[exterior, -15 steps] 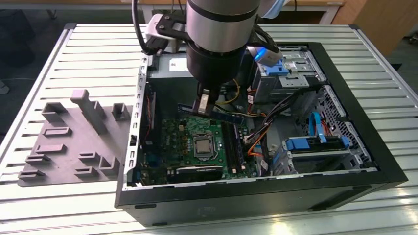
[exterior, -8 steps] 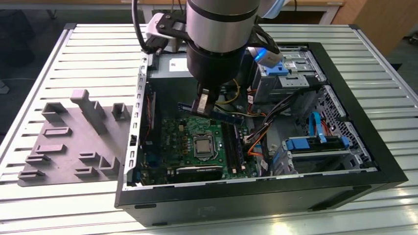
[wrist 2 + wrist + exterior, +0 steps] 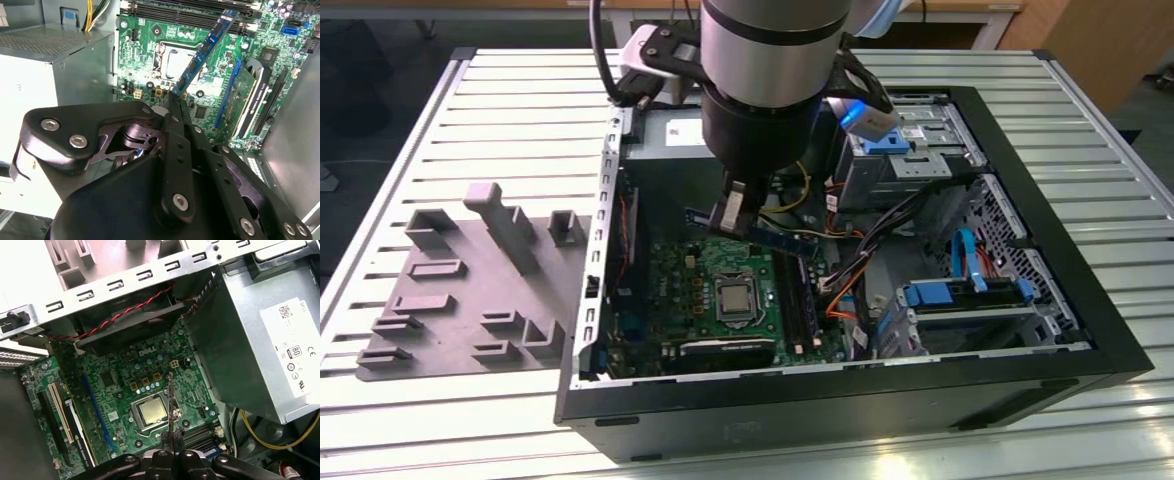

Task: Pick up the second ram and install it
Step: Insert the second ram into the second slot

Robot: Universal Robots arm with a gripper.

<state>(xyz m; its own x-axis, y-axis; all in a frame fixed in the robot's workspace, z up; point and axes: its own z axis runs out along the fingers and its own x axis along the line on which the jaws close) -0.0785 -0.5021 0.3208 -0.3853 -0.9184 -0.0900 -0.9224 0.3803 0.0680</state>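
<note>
My gripper (image 3: 736,218) hangs inside the open computer case, shut partway along the second ram (image 3: 783,239), a long, narrow, dark stick. The stick juts out toward the exterior view's right, above the green board (image 3: 707,300) and the ends of its long black slots (image 3: 798,300). In the second wrist view the ram (image 3: 205,50) slants away from the gripper (image 3: 175,102) over the processor socket (image 3: 172,62), its far end over the slots (image 3: 190,11). The first wrist view shows the ram (image 3: 171,400) edge-on, rising from the gripper (image 3: 172,434).
A grey moulded tray (image 3: 467,290) lies on the slatted table at the exterior view's left. The case wall (image 3: 603,250), the grey power supply (image 3: 260,340), an upright expansion card (image 3: 250,100), loose cables (image 3: 854,270) and blue drive bays (image 3: 961,295) crowd the board.
</note>
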